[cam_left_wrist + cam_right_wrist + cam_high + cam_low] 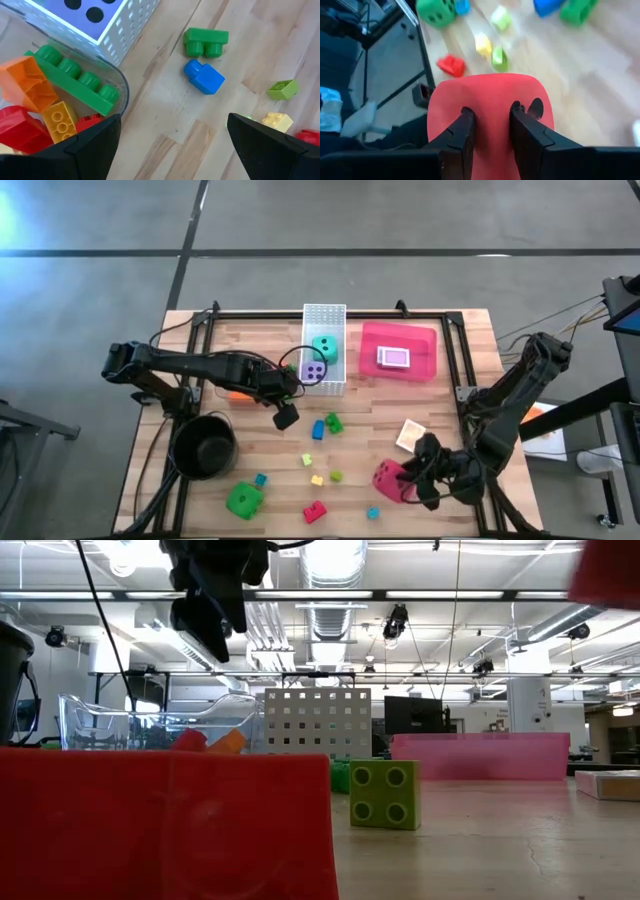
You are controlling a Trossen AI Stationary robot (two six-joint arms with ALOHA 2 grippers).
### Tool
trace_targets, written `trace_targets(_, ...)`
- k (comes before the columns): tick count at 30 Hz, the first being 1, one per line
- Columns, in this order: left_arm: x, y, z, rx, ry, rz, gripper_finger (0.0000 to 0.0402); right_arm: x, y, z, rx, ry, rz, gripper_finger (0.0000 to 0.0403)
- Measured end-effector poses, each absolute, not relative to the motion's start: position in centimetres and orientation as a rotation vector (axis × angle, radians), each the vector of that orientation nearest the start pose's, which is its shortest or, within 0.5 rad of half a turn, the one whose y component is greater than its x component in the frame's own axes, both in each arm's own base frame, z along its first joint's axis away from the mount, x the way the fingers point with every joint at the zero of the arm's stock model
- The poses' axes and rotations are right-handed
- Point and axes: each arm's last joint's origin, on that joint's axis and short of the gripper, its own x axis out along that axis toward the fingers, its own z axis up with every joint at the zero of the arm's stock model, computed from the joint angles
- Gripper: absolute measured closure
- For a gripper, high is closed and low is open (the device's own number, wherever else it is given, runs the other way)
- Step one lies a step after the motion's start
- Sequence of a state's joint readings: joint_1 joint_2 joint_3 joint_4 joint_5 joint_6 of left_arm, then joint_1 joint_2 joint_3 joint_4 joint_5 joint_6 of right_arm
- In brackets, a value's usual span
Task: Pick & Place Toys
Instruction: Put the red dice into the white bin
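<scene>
- High view: in the white perforated basket the teal die and the purple die are already put away, and a card pack lies in the red tray just beside the basket. Still out on the counter, on the side of the basket toward the black pot: the green die, a blue brick, a green brick and several smaller bricks. By my judgement, well under half is done.
- High view: my right gripper is far from the basket, at the counter's near edge, on the red die.
- Low view: a lime brick stands on the counter in front of the basket; a red brick fills the foreground.
- Left wrist view: my left gripper hangs spread wide and empty just beside the basket, over the blue and green bricks; a clear bin touching the basket holds orange, yellow, red and green bricks.
- Right wrist view: my right fingers pinch a fold of the soft red die; it has yet to reach the basket.
</scene>
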State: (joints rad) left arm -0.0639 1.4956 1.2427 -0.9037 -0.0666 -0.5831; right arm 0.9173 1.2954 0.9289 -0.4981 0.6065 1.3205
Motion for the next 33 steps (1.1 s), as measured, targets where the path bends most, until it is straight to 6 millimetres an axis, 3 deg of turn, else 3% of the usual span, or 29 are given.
trace_targets(7, 29.3, -2.3, 27.6, -0.405, 1.096, 0.292, 0.0036, 19.8, 16.8, 28.8, 0.505, 0.645, -0.216, 0.0309)
trace_targets(18, 29.0, -3.7, 27.5, -0.273, 1.090, 0.292, 0.0037, 24.3, 9.8, 33.6, 0.313, 0.617, -0.324, 0.0307)
trace_targets(29, 28.8, -3.8, 27.6, -0.199, 1.080, 0.315, 0.0037, 26.4, 1.6, 35.0, 0.127, 0.631, -0.426, 0.0307)
trace_targets(33, 28.8, -4.1, 27.6, -0.221, 1.079, 0.319, 0.0037, 27.1, -1.6, 35.4, 0.143, 0.570, -0.402, 0.0307)
